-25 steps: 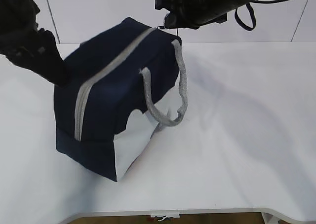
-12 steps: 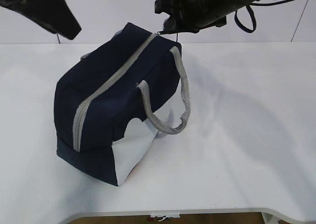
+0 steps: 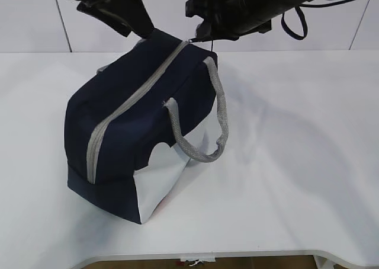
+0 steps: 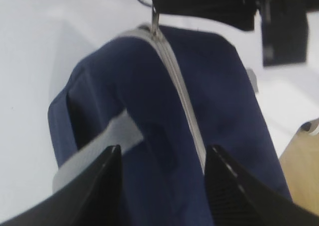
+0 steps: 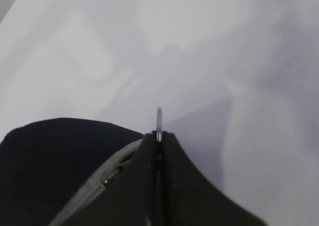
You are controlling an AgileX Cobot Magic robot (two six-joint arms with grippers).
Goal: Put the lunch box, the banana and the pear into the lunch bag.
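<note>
The lunch bag stands on the white desk with its grey zipper run fully along the top seam, so the step in hand looks like the closing one: no lunch box, banana or pear shows on the desk in any view, and I judge they are inside, though the shut bag hides its contents. The right gripper has its fingers pressed together on the ring pull, which the right wrist view shows sticking up thin and edge-on just past the fingertips, at the far end of the bag. The left gripper has its fingers spread wide with nothing between them; in the left wrist view the bag's blue top and zipper lie below and between the two fingers without touching them, and in the exterior view this arm hovers above the bag's far upper corner, close beside the right one. The bag's long axis runs from the near left corner to the far right, along the zipper line, with the white side panel facing the camera and a grey handle drooping over that side. The next move probably calls for the left fingers to close on the bag's far upper corner while the right ones still hold the ring.
</note>
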